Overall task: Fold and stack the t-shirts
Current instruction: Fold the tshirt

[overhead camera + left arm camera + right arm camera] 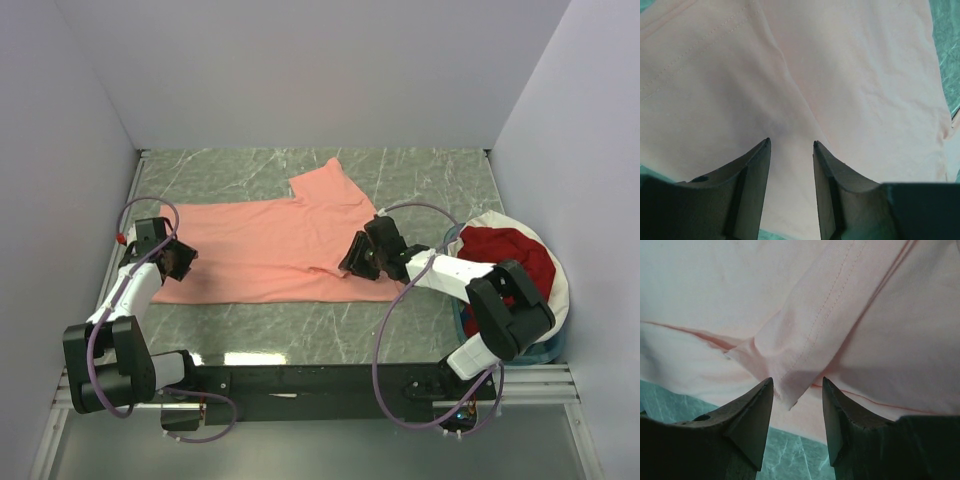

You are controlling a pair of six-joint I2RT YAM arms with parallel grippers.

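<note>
Left gripper (183, 258) and right gripper (350, 262) sit at the spread salmon-pink t-shirt's (262, 250) ends; dark red t-shirt (500, 248) in right basket (558, 292).

The pink t-shirt (270, 250) is seen to be soft, matt cloth, finely knit, with stitched hems and faint creases. The dark red t-shirt (505, 255) is likewise matt cloth. The table (330, 335) is finished in a smooth, glossy, green marbled surface on which light is reflected. The fingers (747, 190) of the left gripper (790, 145) and the right gripper (797, 382) appear to be made of dark, matt, hard plastic.
</note>
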